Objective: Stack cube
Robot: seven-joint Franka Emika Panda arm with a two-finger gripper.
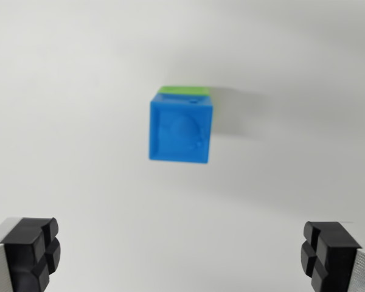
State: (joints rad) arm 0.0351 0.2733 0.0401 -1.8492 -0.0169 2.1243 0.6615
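i am looking straight down through the wrist camera at a plain white tabletop, which fills the whole view, so none of its edges or corners show and i cannot place anything against them.

near the middle of the view sits the blue cube, with a faint round mark pressed into its top face. it rests on a green cube, of which only a thin strip shows along the blue cube's far side. that strip suggests the blue cube is either not quite square over the green one or i am just seeing it at a slant; i cannot tell which. a soft shadow falls toward the wrist view's right.

the gripper is spread wide and holds nothing. one black pad shows in the bottom left corner of the view and the other in the bottom right, both well apart from the cubes.

to my eye the stack looks already made, with the arm up and clear of it.

what worries me from here: the picture is soft, so my read of the alignment is weak. if the blue cube overhangs, any knock to the table could tip it off. if i bring the arm down again off centre, a pad could catch the blue cube's edge and shove it sideways off the green one.
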